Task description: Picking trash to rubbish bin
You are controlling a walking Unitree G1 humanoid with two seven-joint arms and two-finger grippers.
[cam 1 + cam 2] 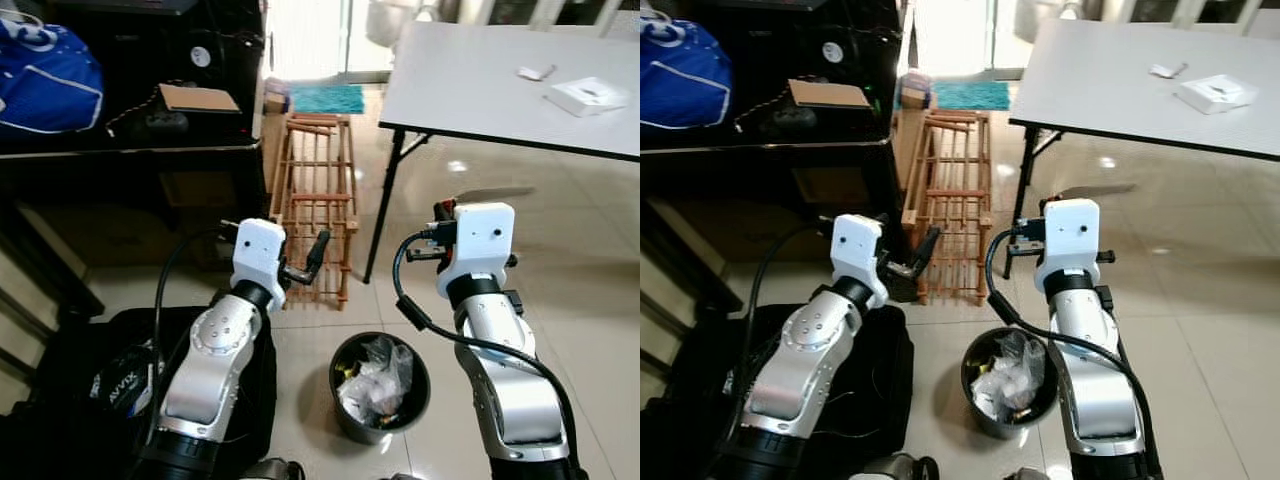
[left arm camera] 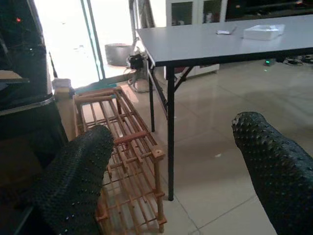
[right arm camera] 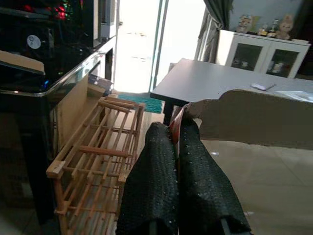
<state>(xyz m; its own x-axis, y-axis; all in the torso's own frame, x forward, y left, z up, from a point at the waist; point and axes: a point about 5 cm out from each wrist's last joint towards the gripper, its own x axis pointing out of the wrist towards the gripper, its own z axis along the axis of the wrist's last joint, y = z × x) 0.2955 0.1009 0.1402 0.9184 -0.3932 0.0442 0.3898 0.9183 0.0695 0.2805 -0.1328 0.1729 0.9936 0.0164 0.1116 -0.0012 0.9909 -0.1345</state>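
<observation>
A round black rubbish bin stands on the tiled floor between my two arms, holding crumpled wrappers and clear plastic. My right gripper is raised above and just right of the bin, shut on a flat beige piece of cardboard with a red edge. In the left eye view that cardboard sticks out edge-on past the white wrist. My left gripper is held out over the floor to the left of the bin. Its fingers are spread wide with nothing between them.
A wooden slatted rack lies on the floor ahead. A grey table with black legs stands at the right, bearing a white box. A black cabinet lines the left. A black bag lies under my left arm.
</observation>
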